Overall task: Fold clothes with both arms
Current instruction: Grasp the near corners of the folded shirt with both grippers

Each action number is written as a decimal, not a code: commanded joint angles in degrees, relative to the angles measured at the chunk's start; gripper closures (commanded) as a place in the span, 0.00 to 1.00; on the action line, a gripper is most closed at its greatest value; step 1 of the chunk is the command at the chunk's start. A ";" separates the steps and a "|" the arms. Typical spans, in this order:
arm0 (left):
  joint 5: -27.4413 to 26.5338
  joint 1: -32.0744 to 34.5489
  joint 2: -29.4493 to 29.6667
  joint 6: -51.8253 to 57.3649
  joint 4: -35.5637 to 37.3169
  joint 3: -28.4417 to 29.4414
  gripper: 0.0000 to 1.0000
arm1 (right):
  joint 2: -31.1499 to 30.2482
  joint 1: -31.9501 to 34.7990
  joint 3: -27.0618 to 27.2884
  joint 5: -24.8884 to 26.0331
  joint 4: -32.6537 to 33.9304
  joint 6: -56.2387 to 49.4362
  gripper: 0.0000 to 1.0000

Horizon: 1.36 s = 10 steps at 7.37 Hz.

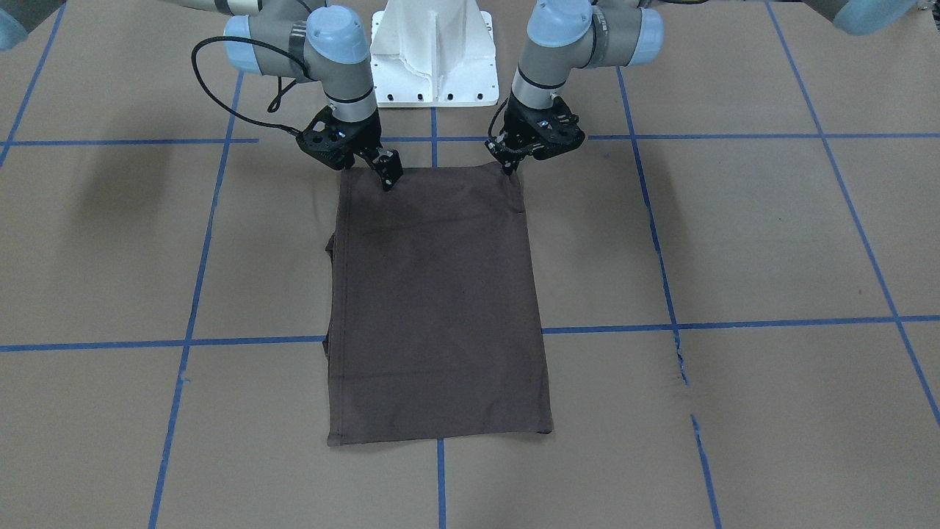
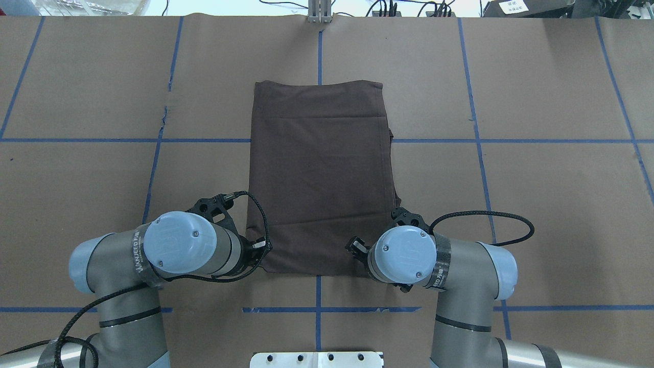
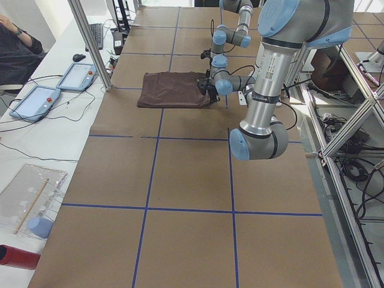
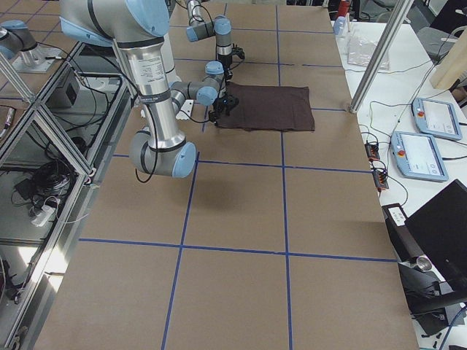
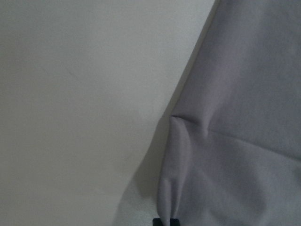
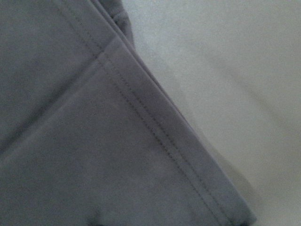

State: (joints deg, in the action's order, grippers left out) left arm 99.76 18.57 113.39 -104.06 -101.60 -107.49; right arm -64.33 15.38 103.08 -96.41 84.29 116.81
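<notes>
The dark brown T-shirt (image 1: pixel 440 308) lies flat on the table, folded into a tall rectangle (image 2: pixel 319 174). Its collar and logo are hidden. My left gripper (image 1: pixel 507 169) is at the shirt's corner nearest the robot on my left side (image 2: pixel 261 246), shut on the cloth. The left wrist view shows the cloth (image 5: pixel 244 117) puckered toward a fingertip (image 5: pixel 164 221). My right gripper (image 1: pixel 388 176) is at the other near corner (image 2: pixel 354 244), fingers wide open at the edge. The right wrist view shows the stitched hem (image 6: pixel 155 132) close up.
The white pedestal base (image 1: pixel 433 59) stands just behind the shirt's near edge. Blue tape lines (image 1: pixel 734 323) grid the brown table cover. Two tablets (image 3: pixel 78 77), a metal post (image 3: pixel 90 42) and a seated person (image 3: pixel 15 42) are beyond the table's far side.
</notes>
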 commanded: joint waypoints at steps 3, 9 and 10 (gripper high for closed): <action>0.00 0.07 -0.01 0.00 0.00 0.00 1.00 | -0.18 0.00 0.37 -0.27 0.00 0.18 0.00; 0.00 -0.02 -0.10 0.00 0.00 0.09 1.00 | 0.00 0.61 0.63 -0.62 0.18 -0.35 1.00; 0.00 -0.02 -0.10 0.00 0.00 0.09 1.00 | 0.08 0.61 0.54 -0.54 0.18 -0.70 1.00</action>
State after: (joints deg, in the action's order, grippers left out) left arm 99.76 18.55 113.31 -104.09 -101.60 -107.41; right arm -64.31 15.85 103.66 -96.96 84.45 116.44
